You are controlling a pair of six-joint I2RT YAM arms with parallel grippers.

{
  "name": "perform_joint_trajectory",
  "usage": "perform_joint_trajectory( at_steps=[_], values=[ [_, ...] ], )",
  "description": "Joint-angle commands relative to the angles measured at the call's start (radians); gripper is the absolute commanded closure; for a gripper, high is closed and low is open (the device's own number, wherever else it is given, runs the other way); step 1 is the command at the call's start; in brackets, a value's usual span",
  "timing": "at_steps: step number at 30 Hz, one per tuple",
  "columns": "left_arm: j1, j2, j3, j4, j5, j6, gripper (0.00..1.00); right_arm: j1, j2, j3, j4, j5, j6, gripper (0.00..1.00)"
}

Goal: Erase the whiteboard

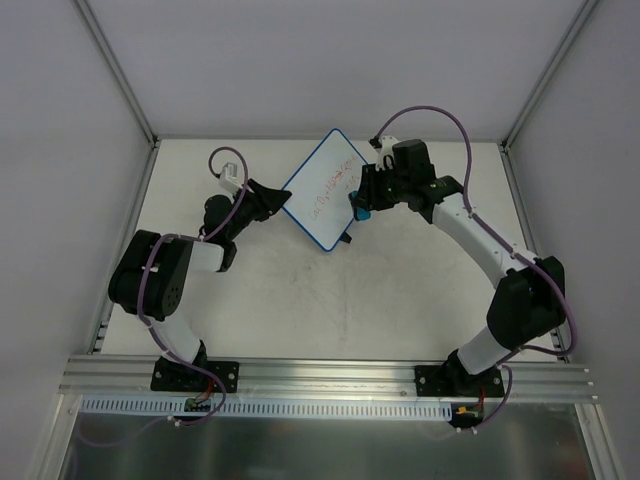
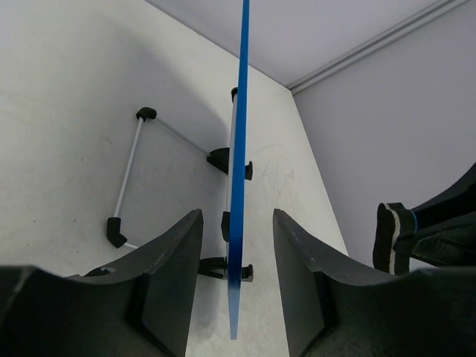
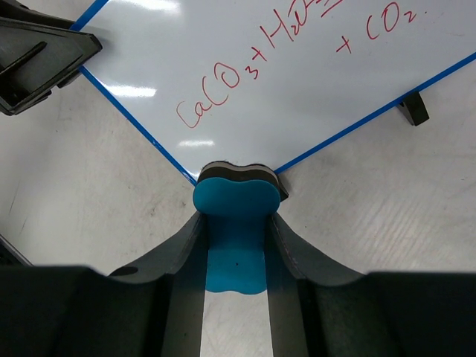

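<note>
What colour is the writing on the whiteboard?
Red writing; right wrist view shows it best.

**Red chemistry on the board**

The whiteboard carries red marker handwriting: "CaCO3 + H2…", the rest running off the frame's top, and on a lower line "+ CO2". From the top view it is too small to read.

The right end effector clamps a blue eraser between both fingers at 6 o'clock. The eraser covers the near corner of the whiteboard. Red formula text runs toward 1 o'clock. A black tab rests on the table at 3 o'clock.
</note>
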Motion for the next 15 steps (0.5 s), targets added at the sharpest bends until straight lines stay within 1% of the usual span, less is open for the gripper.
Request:
perform_joint_trajectory(
  at_steps=[1, 5, 10, 12, 15],
  values=[
    [-0.008, 0.016, 0.042, 0.108, 0.029, 0.0, 0.57, 0.008, 0.028, 0.046, 0.062, -0.033, 0.025, 0.88],
    [-0.009, 0.016, 0.045, 0.108, 0.037, 0.018, 0.6, 0.014, 0.061, 0.048, 0.115, -0.039, 0.05, 0.91],
    [-0.009, 0.016, 0.044, 0.101, 0.04, 0.032, 0.63, 0.048, 0.09, 0.045, 0.2, 0.002, 0.062, 1.0],
    [-0.009, 0.016, 0.041, 0.101, 0.035, 0.04, 0.66, 0.07, 0.096, 0.045, 0.221, 0.036, 0.062, 1.0],
    [-0.012, 0.018, 0.039, 0.106, 0.028, 0.044, 0.67, 0.094, 0.104, 0.045, 0.25, 0.085, 0.062, 1.0]
  ],
)
